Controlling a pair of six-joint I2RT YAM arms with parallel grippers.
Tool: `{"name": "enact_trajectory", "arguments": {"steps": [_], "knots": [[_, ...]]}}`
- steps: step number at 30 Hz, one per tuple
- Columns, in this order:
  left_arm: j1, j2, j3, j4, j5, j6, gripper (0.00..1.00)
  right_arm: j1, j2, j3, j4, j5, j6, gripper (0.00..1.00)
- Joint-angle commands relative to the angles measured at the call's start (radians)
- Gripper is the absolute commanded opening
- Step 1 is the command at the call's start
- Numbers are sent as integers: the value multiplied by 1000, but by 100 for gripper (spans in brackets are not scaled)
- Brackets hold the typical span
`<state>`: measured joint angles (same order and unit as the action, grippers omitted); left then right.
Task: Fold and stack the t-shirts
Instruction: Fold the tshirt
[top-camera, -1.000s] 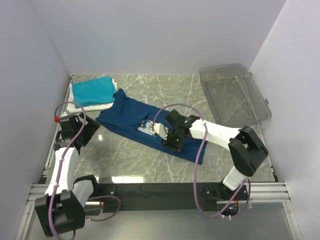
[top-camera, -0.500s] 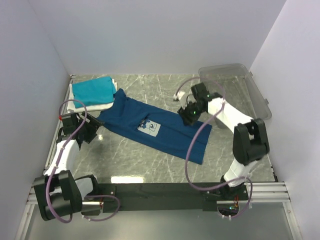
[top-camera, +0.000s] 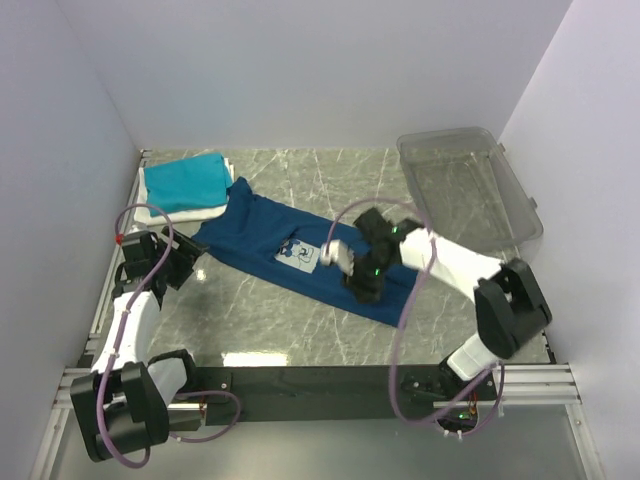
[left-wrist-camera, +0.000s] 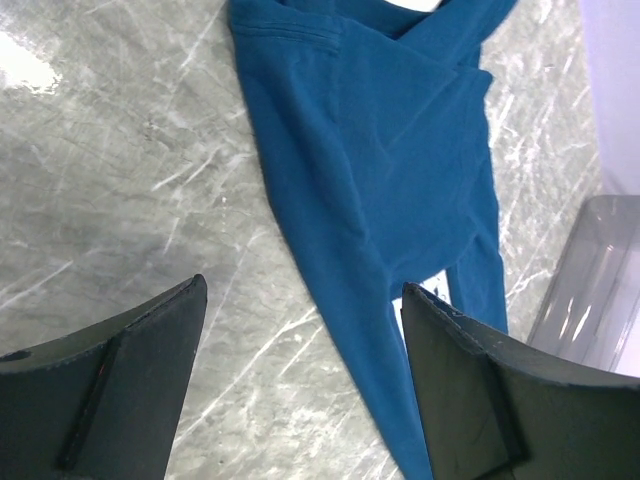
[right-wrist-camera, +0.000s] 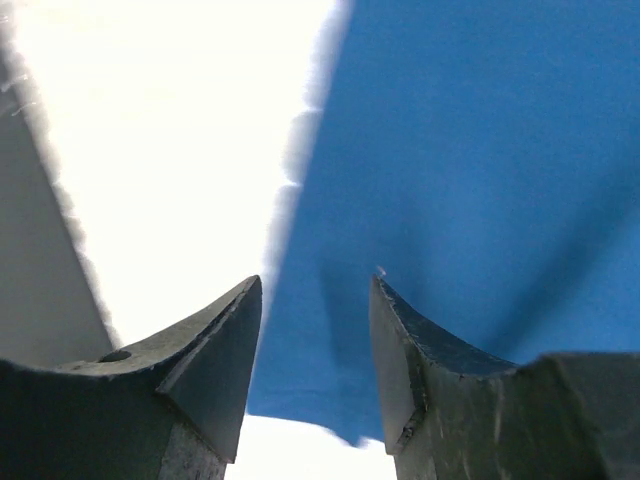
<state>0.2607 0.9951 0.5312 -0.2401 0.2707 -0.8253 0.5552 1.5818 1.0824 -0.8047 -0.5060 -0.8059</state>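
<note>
At centre frame, the navy t-shirt (top-camera: 258, 234) is overhung by the right gripper (right-wrist-camera: 315, 292), narrowly parted and seemingly empty. The left gripper (left-wrist-camera: 303, 290) is held wide open, empty.

Navy tee (top-camera: 250, 236): soft matt cloth. Table (top-camera: 300, 322): glossy marble-look surf. Bin (top-camera: 466, 190): clear smooth plastic.

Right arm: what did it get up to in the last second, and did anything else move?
The right tool swung back toward the clear bin, then returned over the navy t-shirt, about where it began, jaws apart, holding nothing. The shirt, the folded teal and white tees, the bin and the open left tool stayed put.
</note>
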Motion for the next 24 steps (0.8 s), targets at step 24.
{"name": "enact_trajectory", "arguments": {"steps": [24], "knots": [[6, -196, -34, -93, 44, 2, 84, 270, -6, -262, 277, 393, 228, 37]]}}
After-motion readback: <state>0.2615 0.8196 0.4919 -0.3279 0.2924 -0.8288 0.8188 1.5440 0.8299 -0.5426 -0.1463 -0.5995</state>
